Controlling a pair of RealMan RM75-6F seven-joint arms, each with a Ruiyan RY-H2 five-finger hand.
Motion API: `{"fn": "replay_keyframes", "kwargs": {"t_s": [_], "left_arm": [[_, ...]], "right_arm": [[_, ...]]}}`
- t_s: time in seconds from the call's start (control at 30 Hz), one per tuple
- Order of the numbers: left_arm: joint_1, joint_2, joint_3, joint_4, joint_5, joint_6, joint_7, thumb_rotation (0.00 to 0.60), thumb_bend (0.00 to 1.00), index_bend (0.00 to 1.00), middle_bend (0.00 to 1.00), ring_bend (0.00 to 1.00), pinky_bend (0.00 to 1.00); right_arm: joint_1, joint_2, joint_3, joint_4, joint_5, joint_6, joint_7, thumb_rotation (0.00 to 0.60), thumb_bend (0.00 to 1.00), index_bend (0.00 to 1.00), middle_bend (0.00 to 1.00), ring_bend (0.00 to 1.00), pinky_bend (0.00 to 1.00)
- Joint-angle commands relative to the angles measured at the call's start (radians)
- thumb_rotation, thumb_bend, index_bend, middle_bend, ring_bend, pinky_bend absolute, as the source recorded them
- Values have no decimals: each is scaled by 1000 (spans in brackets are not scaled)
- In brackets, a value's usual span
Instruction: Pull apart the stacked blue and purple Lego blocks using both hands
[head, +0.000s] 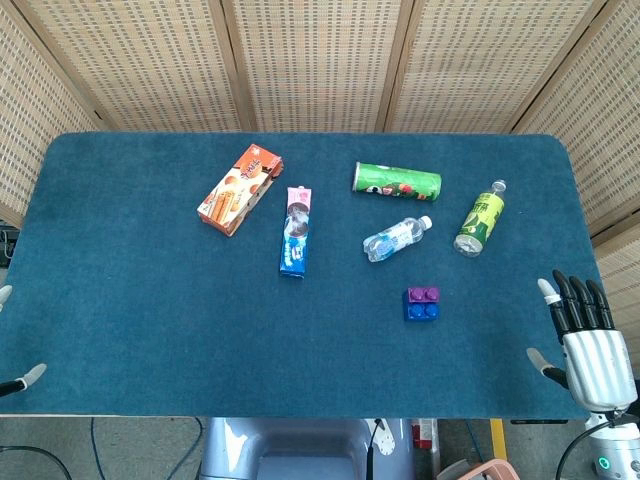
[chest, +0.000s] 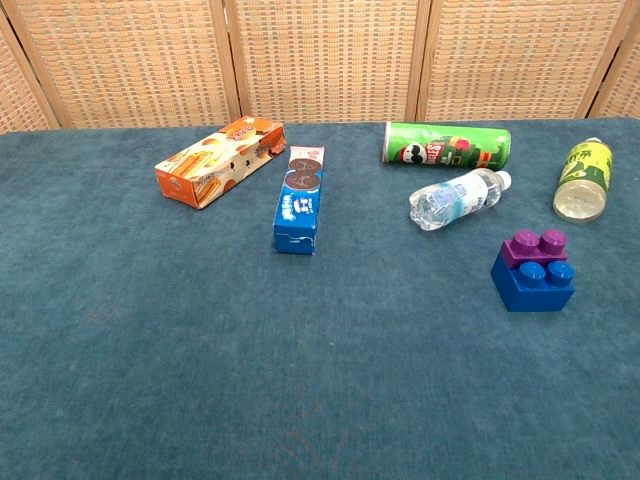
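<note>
The joined Lego blocks lie on the blue table right of centre: a purple block (head: 423, 295) (chest: 534, 246) on the far side, stuck to a blue block (head: 422, 311) (chest: 533, 281) on the near side. My right hand (head: 586, 338) hovers at the table's right front corner, fingers straight and apart, holding nothing, well right of the blocks. Only fingertips of my left hand (head: 20, 380) show at the left front edge, far from the blocks, empty. The chest view shows neither hand.
An orange biscuit box (head: 239, 189) and a blue cookie pack (head: 295, 231) lie left of centre. A green chip can (head: 397, 180), a small clear water bottle (head: 396, 239) and a yellow-green drink bottle (head: 480, 219) lie behind the blocks. Wicker screens stand behind the table.
</note>
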Motion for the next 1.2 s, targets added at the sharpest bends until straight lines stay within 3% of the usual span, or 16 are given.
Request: {"fn": "replay_keyframes", "kwargs": {"t_s": [0.03,0.3,0.43,0.53,0.6,0.73,0.9,1.07,1.2], "left_arm": [[-1,0,-1,-1,-2,-2,1,600,0,0,0,0,0],[-6,-5,-9,-6,-15,-9,12,600,0,0,0,0,0],[-15,-9,-10,-11,-16,-24,30,600,0,0,0,0,0],[-22,-14,-15,-11,-31,-35,47,600,1,0,0,0,0],[-25,-14,-19,-13,-40,-40,49,600,1,0,0,0,0],[-29,-15,-27,-13,-57,-43,55,600,0,0,0,0,0],[-37,-17,-30,-12,-67,-59,62,600,1,0,0,0,0],[-45,-18,-31,-11,-71,-71,65,600,1,0,0,0,0],[-49,-15,-35,-9,-77,-76,56,600,0,0,0,0,0]], "right_arm": [[2,2,0,-2,2,-7,0,600,0,0,0,0,0],[68,15,11,-16,-3,-104,82,600,0,0,0,0,0],[180,48,27,-59,21,-289,184,600,0,9,15,0,0],[287,78,58,-121,96,-475,322,600,18,60,72,0,0],[343,66,87,-117,165,-562,339,600,51,101,110,0,0],[427,-19,128,-59,305,-656,216,600,106,135,156,0,0],[479,-106,147,-41,435,-696,119,600,156,198,203,0,0],[516,-190,154,3,544,-673,-7,600,185,287,241,0,0],[536,-246,138,46,624,-634,-126,600,196,290,247,0,0]]}}
